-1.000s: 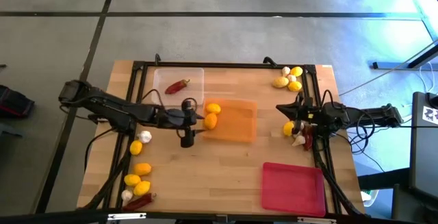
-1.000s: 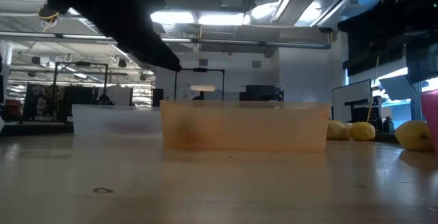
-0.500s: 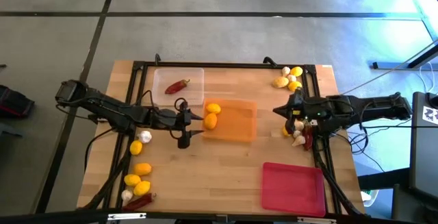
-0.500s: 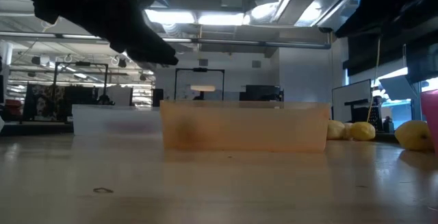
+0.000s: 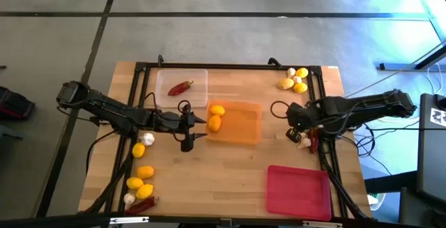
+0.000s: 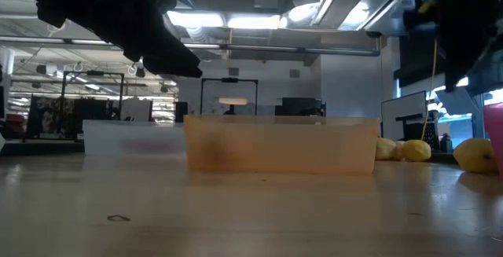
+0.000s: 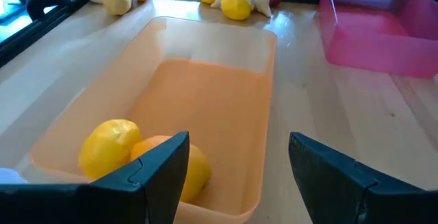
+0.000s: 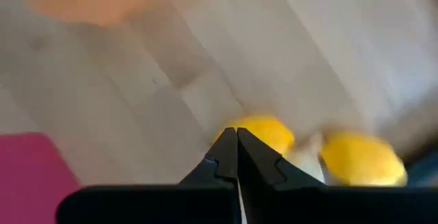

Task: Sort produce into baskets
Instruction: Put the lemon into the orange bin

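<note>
The orange tray (image 5: 240, 123) holds two lemons (image 5: 215, 116), which also show in the left wrist view (image 7: 137, 157). My left gripper (image 5: 199, 127) is open and empty, level just left of that tray's left end (image 7: 239, 142). The clear tray (image 5: 182, 87) holds one dark red chili (image 5: 180, 87). The red-pink tray (image 5: 298, 192) lies at the near right. My right gripper (image 5: 294, 122) is shut and empty, pointing down over a lemon (image 8: 263, 131), garlic and a chili (image 5: 312, 141) lying on the table at the right.
Lemons and garlic (image 5: 294, 80) lie at the far right corner. More lemons (image 5: 141, 179), garlic (image 5: 148, 139) and a chili (image 5: 143, 204) lie along the near left. A dark frame rail (image 5: 230, 66) borders the far side. Bare wood lies between the orange and red-pink trays.
My left gripper has barely moved beside the orange tray, staying open. My right arm has swung and tipped its gripper downward over the lemon and garlic at the right. No produce has moved.
</note>
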Controlling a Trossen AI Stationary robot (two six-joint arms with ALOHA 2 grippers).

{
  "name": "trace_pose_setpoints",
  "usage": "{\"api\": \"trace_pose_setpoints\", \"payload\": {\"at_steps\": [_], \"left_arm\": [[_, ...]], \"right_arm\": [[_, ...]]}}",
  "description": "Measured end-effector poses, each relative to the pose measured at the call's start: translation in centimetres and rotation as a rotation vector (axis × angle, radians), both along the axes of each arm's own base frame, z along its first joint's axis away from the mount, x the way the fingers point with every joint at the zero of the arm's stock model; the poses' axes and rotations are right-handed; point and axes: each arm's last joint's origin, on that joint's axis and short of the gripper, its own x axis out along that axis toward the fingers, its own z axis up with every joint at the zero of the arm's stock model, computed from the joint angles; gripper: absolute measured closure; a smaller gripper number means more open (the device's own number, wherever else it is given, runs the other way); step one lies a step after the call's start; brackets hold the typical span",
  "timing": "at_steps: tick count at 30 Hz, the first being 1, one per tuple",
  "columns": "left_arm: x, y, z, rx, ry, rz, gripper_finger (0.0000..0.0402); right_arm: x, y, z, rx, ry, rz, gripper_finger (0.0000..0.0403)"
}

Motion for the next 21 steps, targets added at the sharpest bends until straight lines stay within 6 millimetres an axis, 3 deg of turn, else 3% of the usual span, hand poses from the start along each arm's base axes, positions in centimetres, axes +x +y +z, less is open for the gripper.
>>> {"api": "trace_pose_setpoints", "payload": {"at_steps": [5, 8, 17, 21], "left_arm": [[0.0, 0.0, 0.0, -0.016, -0.002, 0.008, 0.0155], [0.0, 0.0, 0.0, -0.019, -0.001, 0.009, 0.0155], [0.0, 0.0, 0.0, -0.018, 0.002, 0.009, 0.0155], [0.0, 0.0, -0.1, -0.018, 0.002, 0.009, 0.0155]], "right_arm": [[0.4, 0.1, -1.7, 0.030, 0.080, -0.070, 0.0396], [0.5, 0.1, -2.6, 0.030, 0.124, -0.120, 0.0374], [0.7, 0.2, -4.5, 0.035, 0.204, -0.215, 0.0199], [1.1, 0.2, -4.7, 0.041, 0.182, -0.259, 0.0143]]}}
